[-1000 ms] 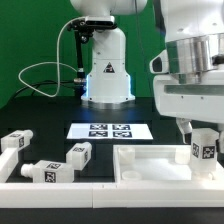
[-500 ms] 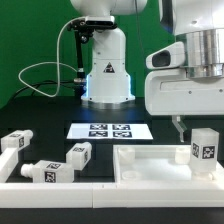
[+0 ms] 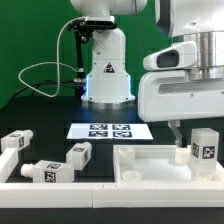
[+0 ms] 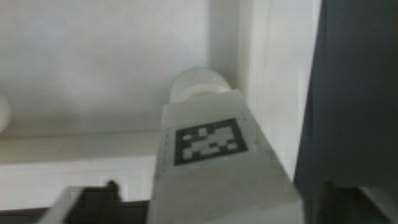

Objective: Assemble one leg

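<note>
One leg (image 3: 203,146), a white stubby block with a tag on its face, stands upright inside the near right corner of the large white tray-shaped part (image 3: 150,168). My gripper (image 3: 199,126) hangs just above it, open, with one finger (image 3: 178,129) beside the leg's top. In the wrist view the leg (image 4: 210,140) stands between my two dark fingers (image 4: 86,203) with gaps on both sides; the gripper (image 4: 217,206) does not grip it. Three more legs lie at the exterior view's left: one (image 3: 14,142), one (image 3: 78,152), one (image 3: 45,171).
The marker board (image 3: 110,130) lies flat behind the tray part. The arm's white base (image 3: 107,72) stands at the back with a cable (image 3: 40,70) running to the left. A white rail (image 3: 18,185) runs along the front left.
My gripper has turned at the leg, staying at the same height. The leg has stayed standing in the tray part's corner.
</note>
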